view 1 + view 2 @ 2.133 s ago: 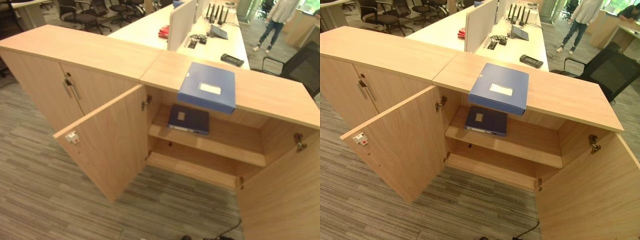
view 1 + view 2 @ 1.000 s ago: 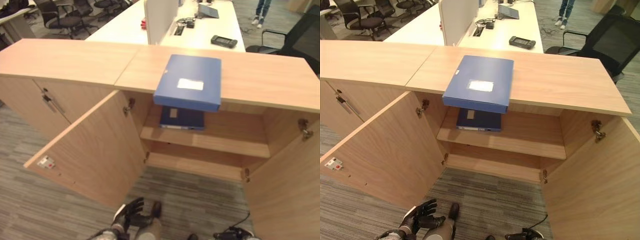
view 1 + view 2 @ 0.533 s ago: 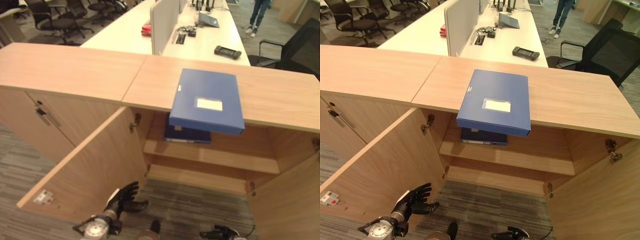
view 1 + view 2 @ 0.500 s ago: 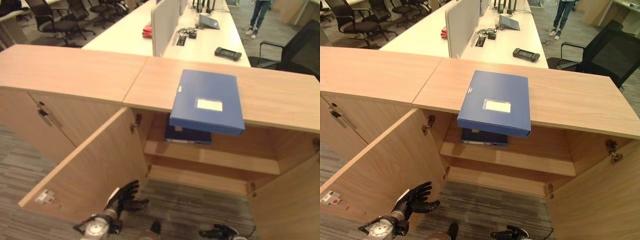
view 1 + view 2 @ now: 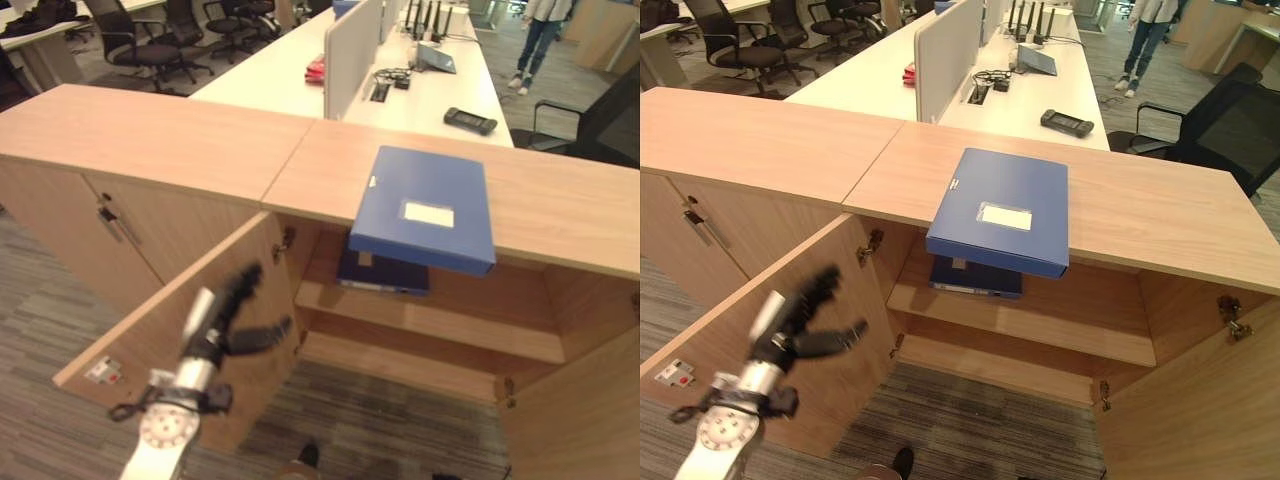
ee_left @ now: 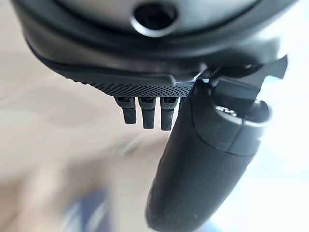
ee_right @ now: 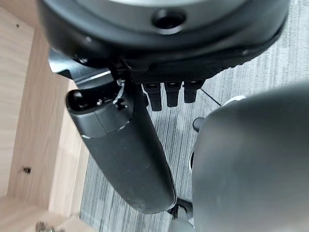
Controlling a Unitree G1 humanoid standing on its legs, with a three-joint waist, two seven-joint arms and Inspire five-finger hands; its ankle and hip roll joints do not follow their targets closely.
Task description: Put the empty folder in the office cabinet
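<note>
Left hand (image 5: 228, 322), dark, is raised in front of the open left door (image 5: 750, 330) of the light wooden office cabinet (image 5: 560, 190); we find its fingers straight and spread, the thumb standing apart, and nothing in its grasp. It touches neither the door nor any folder. In the right wrist view we see the right hand (image 7: 164, 94) above grey striped carpet (image 7: 256, 72) beside a wooden panel; its fingers run out straight, the thumb stands apart from them, and it holds nothing.

Beyond the left hand, we note the light blue flat box folder with a white label (image 5: 1002, 222) lying flat on the cabinet's top, its near edge jutting over the front edge above the open compartment. Directly under it, on the upper shelf (image 5: 470, 325) inside the cabinet, lies a second, darker blue folder (image 5: 385, 274), also flat. The right door (image 5: 1200, 400) stands open as well. The neighbouring cabinet (image 5: 120, 140) on the left has its doors closed.

Behind the cabinets we record a long white desk (image 5: 890, 70) with a grey divider screen (image 5: 945, 40) and a black handset (image 5: 1067, 123). A person (image 5: 1145, 30) stands far back on the right.
</note>
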